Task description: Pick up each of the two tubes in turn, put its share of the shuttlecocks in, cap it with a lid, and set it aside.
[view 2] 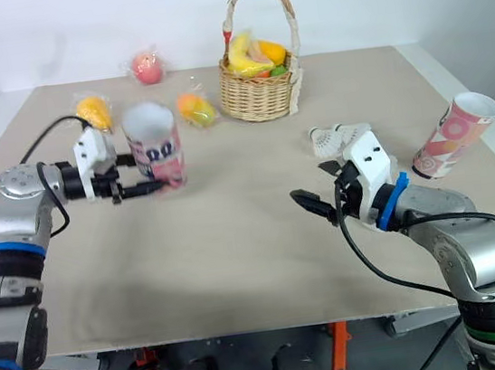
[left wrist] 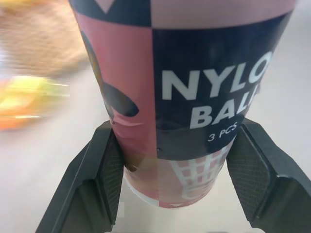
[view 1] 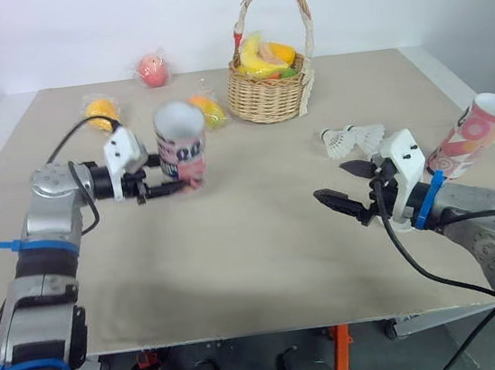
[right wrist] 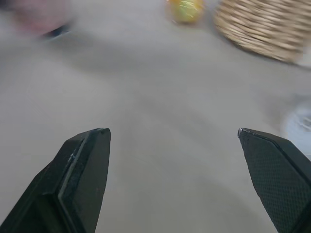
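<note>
A pink and navy tube (view 1: 181, 145) with its mouth open upward is being carried above the left of the table, and my left gripper (view 1: 174, 180) is shut on its lower part. The left wrist view shows both black fingers (left wrist: 104, 170) pressed against the tube (left wrist: 194, 73). A second pink tube (view 1: 474, 135) stands open at the right edge. White shuttlecocks (view 1: 353, 140) lie in front of the basket. My right gripper (view 1: 331, 181) hovers open over bare cloth, short of the shuttlecocks.
A wicker basket (view 1: 268, 94) of fruit stands at the back centre. A bagged orange fruit (view 1: 208, 110) lies beside it, another (view 1: 101, 108) is at the back left, and a red one (view 1: 153, 70) lies near the far edge. Beige cloth (view 1: 256, 248) covers the table.
</note>
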`<state>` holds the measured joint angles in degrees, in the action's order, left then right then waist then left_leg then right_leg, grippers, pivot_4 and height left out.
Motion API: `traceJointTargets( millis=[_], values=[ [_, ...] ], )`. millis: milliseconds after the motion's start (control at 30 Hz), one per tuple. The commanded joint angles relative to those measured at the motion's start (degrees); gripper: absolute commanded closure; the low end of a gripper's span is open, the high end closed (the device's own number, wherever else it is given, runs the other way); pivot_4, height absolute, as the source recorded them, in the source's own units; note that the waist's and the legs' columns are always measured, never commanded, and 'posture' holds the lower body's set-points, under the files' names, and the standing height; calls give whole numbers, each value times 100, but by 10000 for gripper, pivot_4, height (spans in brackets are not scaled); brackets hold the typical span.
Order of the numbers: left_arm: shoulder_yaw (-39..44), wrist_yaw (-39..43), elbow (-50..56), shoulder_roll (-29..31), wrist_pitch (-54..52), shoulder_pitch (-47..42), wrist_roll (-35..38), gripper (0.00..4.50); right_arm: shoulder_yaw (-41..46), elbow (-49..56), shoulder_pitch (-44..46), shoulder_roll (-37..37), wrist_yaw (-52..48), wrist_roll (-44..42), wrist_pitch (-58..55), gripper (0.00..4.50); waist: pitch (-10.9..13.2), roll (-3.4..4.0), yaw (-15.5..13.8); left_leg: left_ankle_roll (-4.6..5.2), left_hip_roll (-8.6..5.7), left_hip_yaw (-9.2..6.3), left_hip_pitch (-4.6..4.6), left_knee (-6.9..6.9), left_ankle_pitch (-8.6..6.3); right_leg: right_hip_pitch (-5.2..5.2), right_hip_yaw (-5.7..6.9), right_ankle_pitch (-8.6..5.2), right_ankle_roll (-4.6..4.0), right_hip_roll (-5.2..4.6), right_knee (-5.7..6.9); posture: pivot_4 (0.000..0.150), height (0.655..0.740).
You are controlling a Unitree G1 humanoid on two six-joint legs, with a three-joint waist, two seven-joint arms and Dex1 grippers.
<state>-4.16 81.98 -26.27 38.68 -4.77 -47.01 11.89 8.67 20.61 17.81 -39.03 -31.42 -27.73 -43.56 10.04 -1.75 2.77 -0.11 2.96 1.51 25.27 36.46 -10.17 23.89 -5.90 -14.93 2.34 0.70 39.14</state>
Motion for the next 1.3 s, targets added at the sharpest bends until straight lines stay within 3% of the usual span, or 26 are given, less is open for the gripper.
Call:
traceJointTargets(
  millis=[33,333,600,800,933,1000,1033,1067,1100,1133,1267,1300],
  values=[
    [-169,430,690,347,-131,78,28,16438,-204,-165,259,114,292,405,224,0,0,2,4,3,2,1,-1,1,3,2,0,-2,5,2,1,1500,7393],
    [-625,795,957,479,-295,142,-119,16438,-868,-1897,1231,699,899,1522,797,0,0,3,0,16,0,8,-2,9,10,2,-5,5,19,0,2,1500,7393],
    [-970,1000,765,465,-84,-70,-415,16438,-821,-4938,2922,1338,1627,2199,1726,0,2,6,8,17,-1,13,11,0,10,19,-12,20,-20,1,4,1500,7393],
    [-1124,1011,686,470,106,-106,-634,16438,-770,-6736,3774,1605,1561,2336,2484,0,2,6,8,19,-5,12,25,-10,8,33,-11,19,-22,-3,2,1500,7393],
    [-1175,1013,697,479,157,-114,-710,16869,-728,-7428,4073,1717,1500,2394,2858,12170,2,7,12,20,-6,12,25,-10,8,34,-13,20,-22,-3,3,1500,7393],
    [-1187,1018,712,489,176,-114,-747,16869,-724,-7604,4130,1738,1484,2424,3009,24368,2,7,12,19,-5,11,25,-7,8,33,-11,21,-22,-2,4,1500,7393],
    [-1197,1024,729,498,182,-109,-765,16869,-706,-7660,4146,1744,1490,2419,3033,26709,2,7,12,19,-5,11,25,-7,8,33,-11,21,-22,-2,4,1500,7393],
    [-1204,1030,737,507,194,-102,-777,16869,-699,-7688,4149,1745,1494,2425,3060,32099,2,7,13,19,-5,11,25,-7,8,33,-11,22,-22,-2,5,1500,7393],
    [-1204,1035,755,511,184,-93,-773,16869,-687,-7654,4127,1740,1484,2421,3080,33381,2,7,13,19,-5,11,25,-6,8,33,-12,22,-22,-2,5,1500,7393],
    [-1202,1042,773,507,166,-84,-757,16869,-659,-7561,4089,1734,1440,2386,3089,38223,1,7,13,19,-5,11,25,-6,9,32,-12,22,-22,-2,6,1500,7393],
    [-1211,1051,759,478,144,-67,-718,16869,-653,-6898,3845,1729,1043,2256,3136,39902,1,8,13,18,-5,10,24,-4,9,32,-12,23,-23,-1,9,1500,7393],
    [-1224,1051,718,449,163,-66,-719,16869,-710,-6323,3637,1699,760,2167,3073,39902,1,8,12,18,-5,10,24,-4,9,32,-11,23,-23,-1,9,1500,7393]
  ],
)
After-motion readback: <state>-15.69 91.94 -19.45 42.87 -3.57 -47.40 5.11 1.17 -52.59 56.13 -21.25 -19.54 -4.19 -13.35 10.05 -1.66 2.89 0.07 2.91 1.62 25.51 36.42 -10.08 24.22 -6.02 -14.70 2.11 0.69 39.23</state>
